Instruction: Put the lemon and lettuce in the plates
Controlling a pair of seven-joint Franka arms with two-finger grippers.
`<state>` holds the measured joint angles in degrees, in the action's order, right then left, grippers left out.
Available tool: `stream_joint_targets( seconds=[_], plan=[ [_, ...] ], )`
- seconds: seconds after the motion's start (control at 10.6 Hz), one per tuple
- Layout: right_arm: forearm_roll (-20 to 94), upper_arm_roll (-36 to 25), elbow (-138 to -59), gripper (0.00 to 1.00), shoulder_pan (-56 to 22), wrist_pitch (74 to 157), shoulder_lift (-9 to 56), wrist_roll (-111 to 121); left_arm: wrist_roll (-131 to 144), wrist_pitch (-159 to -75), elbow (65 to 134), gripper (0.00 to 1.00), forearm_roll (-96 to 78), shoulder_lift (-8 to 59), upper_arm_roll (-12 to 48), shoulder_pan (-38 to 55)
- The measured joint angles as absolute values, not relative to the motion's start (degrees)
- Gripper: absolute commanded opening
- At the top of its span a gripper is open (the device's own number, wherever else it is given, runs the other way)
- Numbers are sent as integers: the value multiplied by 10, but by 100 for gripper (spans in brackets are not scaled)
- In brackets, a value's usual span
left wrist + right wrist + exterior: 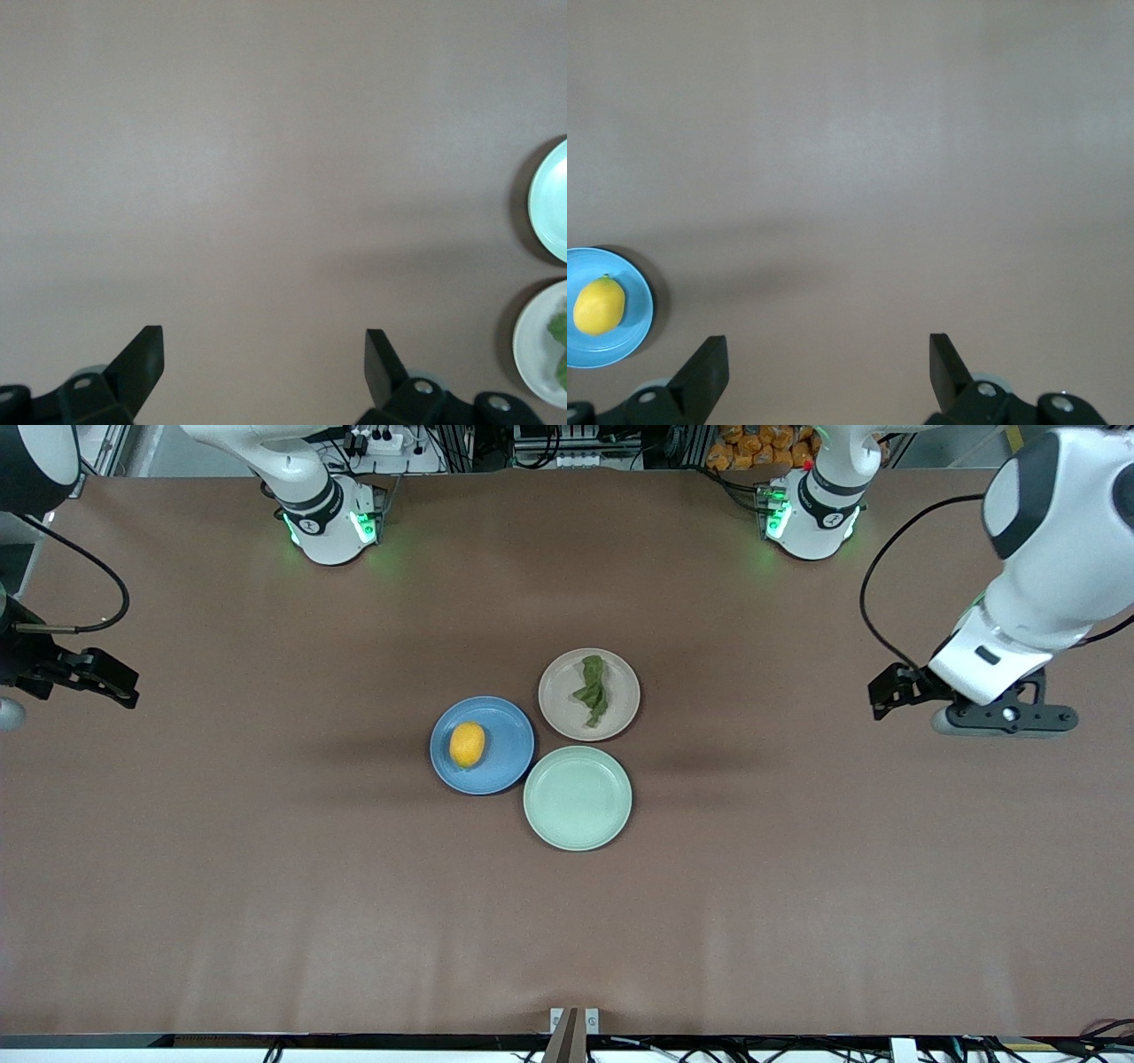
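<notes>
The lemon [467, 745] lies on the blue plate [511, 731] at the table's middle. The lettuce [592, 690] lies in the beige plate [562, 691], which sits beside the blue plate and farther from the front camera. My left gripper [879, 693] hangs open over bare table toward the left arm's end, and nothing is between its fingers [146, 354]. My right gripper [126, 688] hangs open over bare table toward the right arm's end, also holding nothing. The right wrist view shows the lemon [599, 305] on the blue plate [640, 301]. The left wrist view catches the beige plate [534, 350] and a bit of lettuce [560, 329].
A bare mint-green plate [578, 798] sits nearest the front camera, touching the other two plates; it also shows in the left wrist view as the mint-green plate [551, 199]. Brown table surface [266, 868] surrounds the three plates. The arm bases [332, 522] stand along the table's back edge.
</notes>
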<state>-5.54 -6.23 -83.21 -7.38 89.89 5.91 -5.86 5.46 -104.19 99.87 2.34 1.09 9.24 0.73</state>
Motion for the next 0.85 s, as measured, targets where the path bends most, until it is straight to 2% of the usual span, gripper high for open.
stream_joint_targets(
  seconds=[0.38, 0.85],
  plan=[
    [-7, -75, -831, 100, -72, 888, 59, -59, 47, -952, 948, 100, 21, -20, 78, 7],
    [27, -102, -831, 100, -71, 878, 59, -55, 46, -931, 918, 100, 2, -19, 76, 8]
  ],
)
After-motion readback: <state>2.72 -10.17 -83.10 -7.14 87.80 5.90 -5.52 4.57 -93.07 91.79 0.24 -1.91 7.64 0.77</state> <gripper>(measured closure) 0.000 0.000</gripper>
